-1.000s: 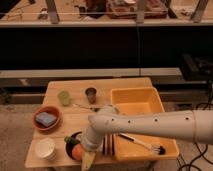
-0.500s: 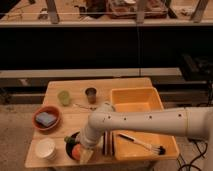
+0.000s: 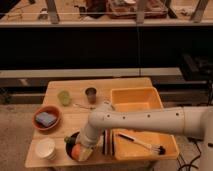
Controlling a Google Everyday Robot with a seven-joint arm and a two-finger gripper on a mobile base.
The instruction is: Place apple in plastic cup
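The apple [image 3: 75,150], orange-red and round, lies on a dark plate [image 3: 69,150] at the table's front left, next to a green vegetable [image 3: 69,141]. My gripper [image 3: 83,151] reaches down from the white arm [image 3: 145,121] onto the plate, right beside the apple and partly covering it. The plastic cup [image 3: 63,97], light green and translucent, stands upright at the back left of the table, well away from the gripper.
A dark cup [image 3: 91,94] stands beside the green one. A red bowl [image 3: 38,124] holds a blue sponge. A white paper cup [image 3: 46,148] stands left of the plate. An orange tray [image 3: 131,96] with a brush [image 3: 143,144] fills the table's right side.
The gripper has sunk a little lower and to the left, onto the plate beside the apple. The apple and the cups have stayed where they were.
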